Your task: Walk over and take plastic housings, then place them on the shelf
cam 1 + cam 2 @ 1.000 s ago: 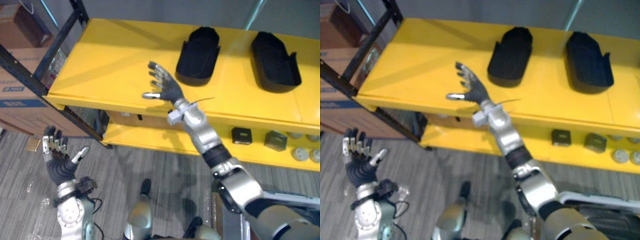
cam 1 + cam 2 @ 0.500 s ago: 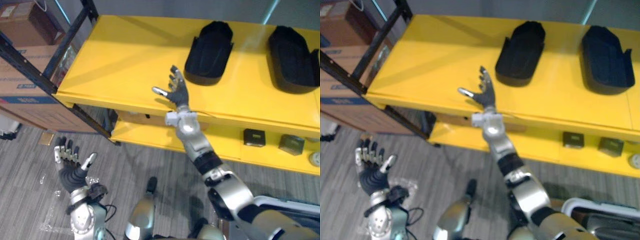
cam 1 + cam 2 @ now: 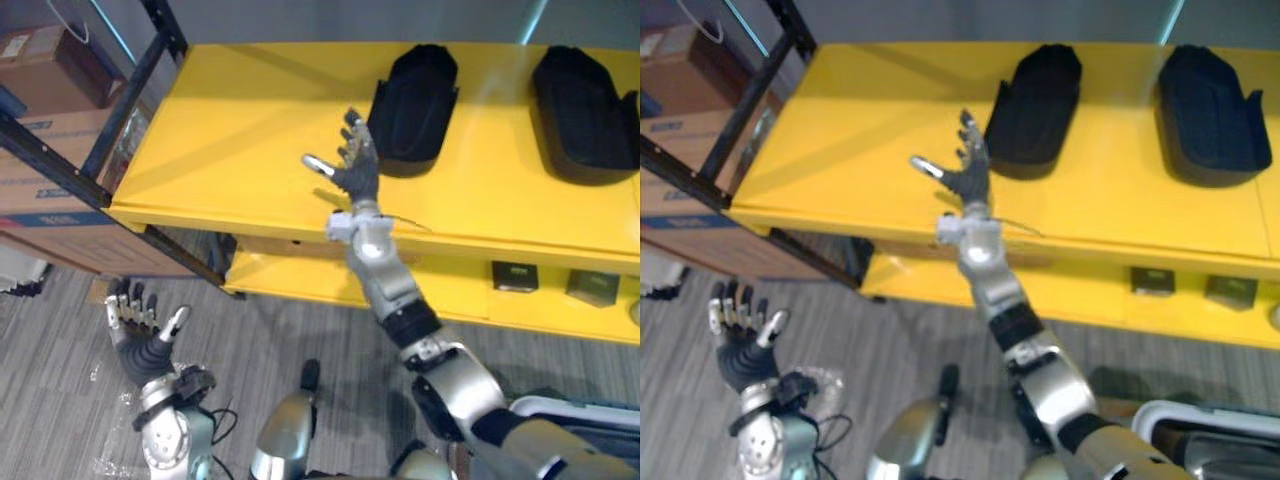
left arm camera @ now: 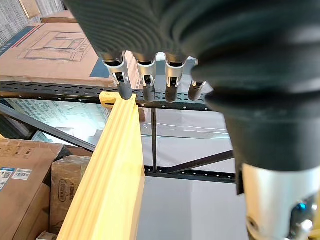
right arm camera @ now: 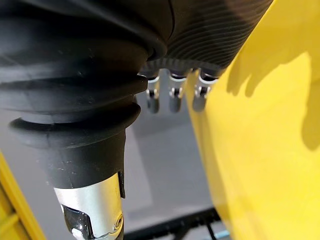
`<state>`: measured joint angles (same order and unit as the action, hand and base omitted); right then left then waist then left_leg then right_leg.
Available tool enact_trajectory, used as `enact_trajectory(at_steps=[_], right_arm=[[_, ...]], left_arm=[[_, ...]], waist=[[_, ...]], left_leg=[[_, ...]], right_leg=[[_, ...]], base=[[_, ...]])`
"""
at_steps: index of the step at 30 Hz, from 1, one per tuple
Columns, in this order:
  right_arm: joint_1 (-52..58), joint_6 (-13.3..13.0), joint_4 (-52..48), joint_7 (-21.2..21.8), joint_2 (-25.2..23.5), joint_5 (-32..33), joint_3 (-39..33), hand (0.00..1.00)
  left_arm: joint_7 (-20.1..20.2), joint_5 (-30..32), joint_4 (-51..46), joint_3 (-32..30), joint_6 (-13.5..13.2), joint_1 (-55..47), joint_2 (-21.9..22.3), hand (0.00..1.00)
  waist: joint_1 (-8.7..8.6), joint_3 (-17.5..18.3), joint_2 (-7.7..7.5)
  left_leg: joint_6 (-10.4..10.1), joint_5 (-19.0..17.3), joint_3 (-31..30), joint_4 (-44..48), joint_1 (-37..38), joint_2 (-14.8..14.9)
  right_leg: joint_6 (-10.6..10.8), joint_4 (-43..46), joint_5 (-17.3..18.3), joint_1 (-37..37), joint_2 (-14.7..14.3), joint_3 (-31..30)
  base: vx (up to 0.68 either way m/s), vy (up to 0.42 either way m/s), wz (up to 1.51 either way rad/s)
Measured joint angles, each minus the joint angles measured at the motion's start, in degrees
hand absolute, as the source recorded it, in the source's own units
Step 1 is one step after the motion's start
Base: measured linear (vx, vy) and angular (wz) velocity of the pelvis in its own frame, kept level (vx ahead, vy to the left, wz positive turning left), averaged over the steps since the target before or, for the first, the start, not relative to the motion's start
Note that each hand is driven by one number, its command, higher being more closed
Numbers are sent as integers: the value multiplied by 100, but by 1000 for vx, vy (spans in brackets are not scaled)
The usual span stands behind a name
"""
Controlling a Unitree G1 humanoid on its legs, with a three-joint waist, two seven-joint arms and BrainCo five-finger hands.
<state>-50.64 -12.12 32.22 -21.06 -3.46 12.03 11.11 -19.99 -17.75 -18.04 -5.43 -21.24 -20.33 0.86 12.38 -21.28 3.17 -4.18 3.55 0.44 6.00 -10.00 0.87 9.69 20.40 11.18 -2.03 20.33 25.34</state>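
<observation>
Floor: grey plank flooring [image 3: 60, 330] is seen beneath a rack with black steel uprights [image 3: 130, 110].
Cardboard boxes: brown cartons [image 3: 40, 160] are stacked at the far left, behind the uprights.
Left hand: the left hand [image 3: 143, 345] is held low over the floor, at the rack's left end and below the top shelf's level. The fingers are spread straight upward with the thumb apart, and nothing is held.
Top shelf: a broad yellow board [image 3: 230, 130] is laid across the rack, bare on its left half.
Right hand: the right hand [image 3: 357, 172] is raised above the top shelf's front part. The fingers are extended and the thumb is stretched sideways, with nothing grasped. It is seen just beside the left housing, apparently not touching it.
Left housing: a black plastic shell [image 3: 415, 95] is laid on the top shelf, hollow side up.
Right housing: a second black shell [image 3: 583, 115] is set on the same board, well apart from the first.
Lower shelf: a yellow board [image 3: 460, 290] is seen below, on which two small dark boxes [image 3: 514, 276] are placed at the right.
</observation>
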Motion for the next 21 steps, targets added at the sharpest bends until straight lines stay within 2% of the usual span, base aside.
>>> enact_trajectory(at_steps=[2,4,6,8,10,12,14,15,16,17,19,21], right_arm=[[-64,-147,23,15,96,-115,-8,0],[-153,-501,23,153,205,-219,11,0],[-199,-743,-67,251,237,-442,23,0],[-187,-793,-620,462,239,-627,83,0],[-181,-803,-982,605,243,-753,152,0],[-82,-786,-1678,917,231,-788,346,0],[256,-705,-2574,1392,245,-474,393,0],[542,-583,-3153,1729,261,-142,391,0],[817,-455,-3595,2041,316,204,381,0],[945,-373,-3768,2157,353,351,369,0],[1614,-155,-4229,2496,612,841,128,0],[2091,-122,-4350,2604,734,981,-148,0]], left_arm=[[15,-4,11,16,-42,0,4,0],[50,-25,-8,128,-378,30,7,0],[89,-35,-192,284,-512,115,6,0],[151,-18,-689,497,-675,281,-34,0],[204,-16,-902,503,-722,427,-50,0],[281,3,-1101,383,-801,686,-70,0],[262,76,-1116,329,-805,1002,-185,0],[257,139,-1118,288,-782,1203,-319,0],[253,314,-1121,189,-717,1405,-415,0],[252,322,-1122,154,-677,1493,-467,0],[281,535,-1107,96,-397,1827,-555,0],[298,535,-1091,79,-222,1965,-629,0]], waist=[[-27,0,0],[-58,2,3],[-69,4,1],[-98,29,0],[-125,94,18],[-246,232,34],[-368,330,5],[-484,415,-26],[-611,465,-81],[-675,493,-116],[-900,667,-197],[-994,771,-234]], left_leg=[[1,-18,1,44,-10,-30],[1,-14,4,53,-1,-52],[-6,-8,4,56,46,-45],[-8,-9,23,46,140,6],[-19,-12,62,40,137,82],[-50,-33,215,36,143,226],[-70,-49,371,20,205,329],[-76,-54,488,6,230,402],[-81,-55,612,-58,323,451],[-83,-56,673,-93,376,461],[-124,-37,939,-351,598,548],[-151,43,1058,-523,716,574]], right_leg=[[0,0,0,-10,31,3],[0,-5,-1,-20,47,0],[2,-38,-4,-69,32,-6],[28,-236,-52,-214,-68,-46],[-11,-356,-137,-208,-159,-106],[-42,-652,-334,-199,-341,-322],[-82,-861,-489,-206,-456,-520],[-109,-976,-595,-188,-525,-625],[-117,-1081,-679,-200,-572,-733],[-102,-1129,-708,-204,-584,-827],[-186,-1327,-865,-209,-671,-1055],[-202,-1419,-924,-210,-725,-1162]], base=[[0,8,2],[0,0,0],[-4,-8,-2],[-20,-38,-11],[-29,-32,-22],[-37,-16,-42],[-35,6,-50],[-45,18,-63],[-49,20,-59],[-45,20,-61],[-65,21,-60],[-47,4,-39]])
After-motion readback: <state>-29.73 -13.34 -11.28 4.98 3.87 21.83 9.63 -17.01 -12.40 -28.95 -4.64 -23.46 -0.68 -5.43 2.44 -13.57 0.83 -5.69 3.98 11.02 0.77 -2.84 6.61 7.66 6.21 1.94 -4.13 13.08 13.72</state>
